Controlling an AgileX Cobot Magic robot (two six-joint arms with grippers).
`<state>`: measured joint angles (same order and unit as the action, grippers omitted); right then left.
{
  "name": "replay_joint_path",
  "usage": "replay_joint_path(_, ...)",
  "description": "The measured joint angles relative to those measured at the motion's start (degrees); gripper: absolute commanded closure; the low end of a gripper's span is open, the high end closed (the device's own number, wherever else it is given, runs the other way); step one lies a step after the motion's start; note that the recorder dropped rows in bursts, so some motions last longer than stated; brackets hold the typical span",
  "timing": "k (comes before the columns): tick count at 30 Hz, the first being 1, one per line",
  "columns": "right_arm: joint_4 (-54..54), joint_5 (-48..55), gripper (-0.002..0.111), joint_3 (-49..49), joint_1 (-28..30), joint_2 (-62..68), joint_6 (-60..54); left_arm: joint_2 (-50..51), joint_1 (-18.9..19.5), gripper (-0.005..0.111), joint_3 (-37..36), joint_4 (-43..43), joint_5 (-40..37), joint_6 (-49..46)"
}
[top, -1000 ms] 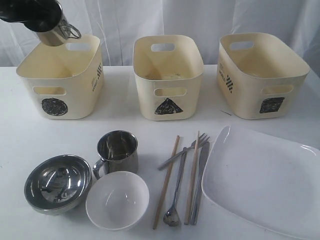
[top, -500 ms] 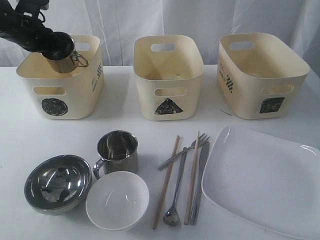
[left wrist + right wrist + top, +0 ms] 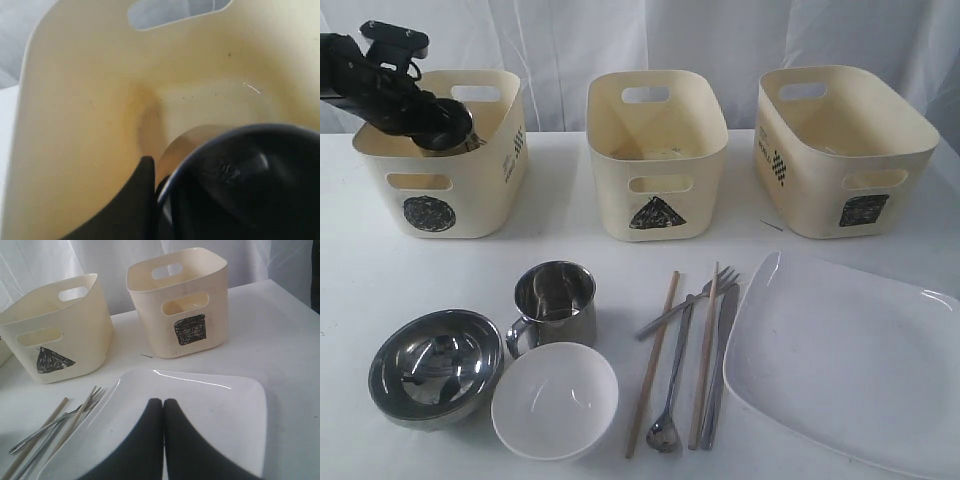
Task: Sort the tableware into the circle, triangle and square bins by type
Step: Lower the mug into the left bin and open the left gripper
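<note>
**Entry: sorting bench, one mug going into its bin**

Position: the left gripper (image 3: 448, 132), at the upper left of the exterior view, is dipped inside the circle bin (image 3: 470, 195). It is clamped on the held mug (image 3: 240, 175), whose steel rim curves across the lower right of the left wrist view, well above the bin floor. The right gripper (image 3: 163, 410) has its fingers pressed together, holds nothing, and hangs short of the plate (image 3: 850, 360).

Hazards, as judged:
- The held mug looks tilted. Let go like this, it may land on its side and roll against the wall.
- Its handle or a finger could catch the bin rim on the way out and drag the light bin across the table (image 3: 570, 250).

Count:
- Bins, three: circle, triangle bin (image 3: 610, 195), square bin (image 3: 810, 195).
- Mugs, two: the held one and the second mug (image 3: 557, 300) at lower left.
- Bowls, two: steel bowl (image 3: 435, 365), white bowl (image 3: 555, 400).
- Chopsticks (image 3: 653, 350), two (lying apart, cutlery between them).
- Spoon (image 3: 675, 380), fork (image 3: 690, 305), knife (image 3: 723, 350): one each.
- Plate, one.
</note>
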<state>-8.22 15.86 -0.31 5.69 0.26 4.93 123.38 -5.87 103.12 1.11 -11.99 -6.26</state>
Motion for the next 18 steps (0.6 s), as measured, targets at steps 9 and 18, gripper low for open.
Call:
replay_joint_path(9,0.0,0.0,0.108,0.0,0.0,0.0,0.0,1.1,0.0,0.107,0.0,0.0,0.5,0.0)
replay_joint_path(18,0.0,0.0,0.108,0.0,0.0,0.0,0.0,1.3,0.0,0.107,0.0,0.0,1.0,0.0)
